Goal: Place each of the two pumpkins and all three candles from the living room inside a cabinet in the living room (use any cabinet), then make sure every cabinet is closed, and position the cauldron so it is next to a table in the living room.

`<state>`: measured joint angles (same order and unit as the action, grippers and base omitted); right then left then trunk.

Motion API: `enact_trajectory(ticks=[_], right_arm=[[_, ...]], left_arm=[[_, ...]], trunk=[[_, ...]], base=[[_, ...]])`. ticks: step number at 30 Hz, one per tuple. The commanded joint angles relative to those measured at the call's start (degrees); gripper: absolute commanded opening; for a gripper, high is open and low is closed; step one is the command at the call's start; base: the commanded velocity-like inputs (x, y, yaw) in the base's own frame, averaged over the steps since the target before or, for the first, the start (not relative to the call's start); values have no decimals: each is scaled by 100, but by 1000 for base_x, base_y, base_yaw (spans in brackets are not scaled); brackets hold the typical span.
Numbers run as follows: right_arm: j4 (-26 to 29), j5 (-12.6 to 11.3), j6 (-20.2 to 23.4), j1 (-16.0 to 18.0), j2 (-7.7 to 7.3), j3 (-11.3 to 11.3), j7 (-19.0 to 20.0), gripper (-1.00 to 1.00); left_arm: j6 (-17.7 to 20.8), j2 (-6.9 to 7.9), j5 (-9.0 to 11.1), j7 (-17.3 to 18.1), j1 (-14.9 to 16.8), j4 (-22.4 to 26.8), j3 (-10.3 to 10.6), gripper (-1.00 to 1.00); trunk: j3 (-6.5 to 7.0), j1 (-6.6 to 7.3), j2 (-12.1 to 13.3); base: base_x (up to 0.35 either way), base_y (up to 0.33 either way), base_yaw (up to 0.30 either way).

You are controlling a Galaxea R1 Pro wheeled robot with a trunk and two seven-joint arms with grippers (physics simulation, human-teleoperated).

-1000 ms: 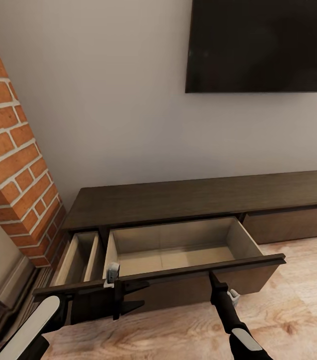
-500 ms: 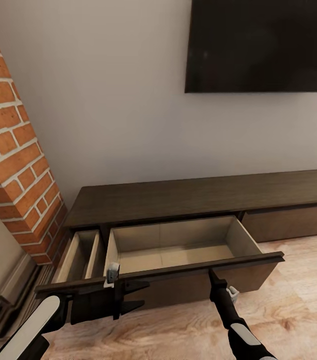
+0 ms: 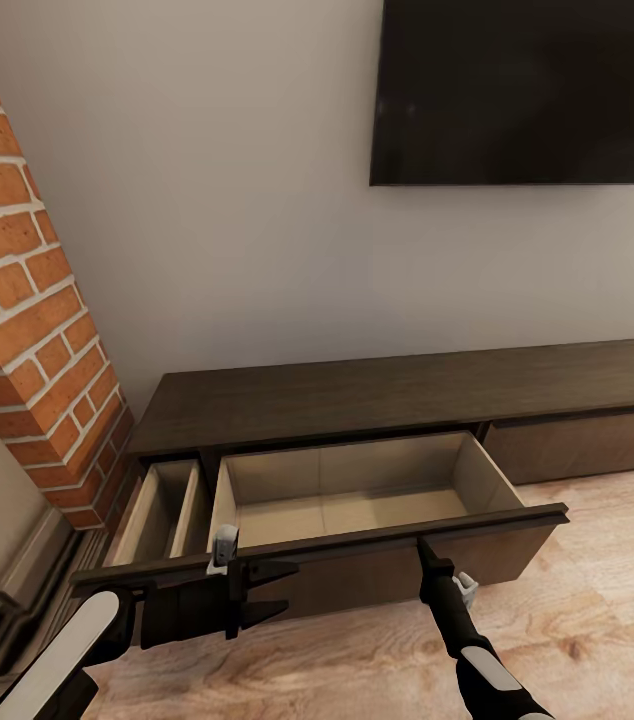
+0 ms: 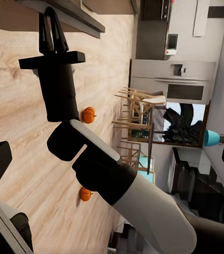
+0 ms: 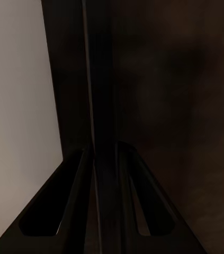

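Counting one cabinet [image 3: 407,395], with one drawer standing open, with a narrow compartment [image 3: 162,510] and a wide compartment [image 3: 357,510], and one closed front [image 3: 587,445] sitting beside it. Counting two pumpkins lying on the wood floor [image 3: 597,620]: one pumpkin [image 4: 88,114] and a second pumpkin [image 4: 85,194]. Counting two grippers working at the drawer: the left gripper [image 3: 287,588] and the right gripper [image 3: 422,548]. Counting one television [image 3: 527,90] hanging on the wall and one brick fireplace [image 3: 27,300]. Seeing several wooden chairs [image 4: 138,111] overlapping too much for counting.
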<state>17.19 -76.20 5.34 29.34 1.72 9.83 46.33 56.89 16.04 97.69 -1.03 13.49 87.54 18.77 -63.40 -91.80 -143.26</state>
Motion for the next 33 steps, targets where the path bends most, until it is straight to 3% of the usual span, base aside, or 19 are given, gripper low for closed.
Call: enact_trajectory(ticks=[1,33], right_arm=[[3,16,82,-112,83,-228,500,-100],[-16,0,216,-112,83,-219,459,-100]], left_arm=[[6,4,22,-11,5,1,6,100],[5,4,22,-11,5,0,-13,100]], trunk=[[-6,2,-3],[-6,2,-3]], base=[[0,0,0],[0,0,0]])
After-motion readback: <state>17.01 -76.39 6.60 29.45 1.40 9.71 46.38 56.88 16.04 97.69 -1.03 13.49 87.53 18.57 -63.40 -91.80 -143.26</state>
